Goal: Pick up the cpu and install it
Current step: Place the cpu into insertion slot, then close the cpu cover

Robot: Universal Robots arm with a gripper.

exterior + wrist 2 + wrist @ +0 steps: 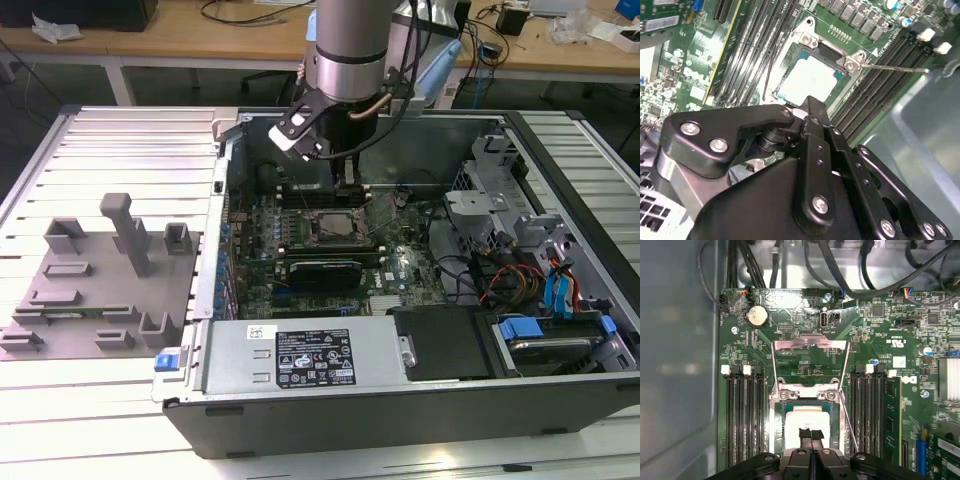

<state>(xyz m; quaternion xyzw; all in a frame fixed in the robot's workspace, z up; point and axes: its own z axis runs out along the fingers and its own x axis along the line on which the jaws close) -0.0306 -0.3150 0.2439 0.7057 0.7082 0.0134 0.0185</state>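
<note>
Seating stage: I judge the cpu [794, 426] placed but not yet clamped.
Location of cpu: flat and square in the socket [775, 426] on the motherboard [875, 335], silver top up.
State of pincer [810, 436]: fingers pressed together, gripping nothing I can make out. The tips are over the cpu's middle; I cannot tell if they touch it.
Position of load plate [810, 343]: raised, clear of the cpu.
Position of retention lever [892, 68]: unlatched, beside the socket.
Setting: open computer case [300, 420] on the slatted desk [120, 140].
Next move, my estimate: it calls for staying clear of plate and lever without nudging the cpu.
</note>
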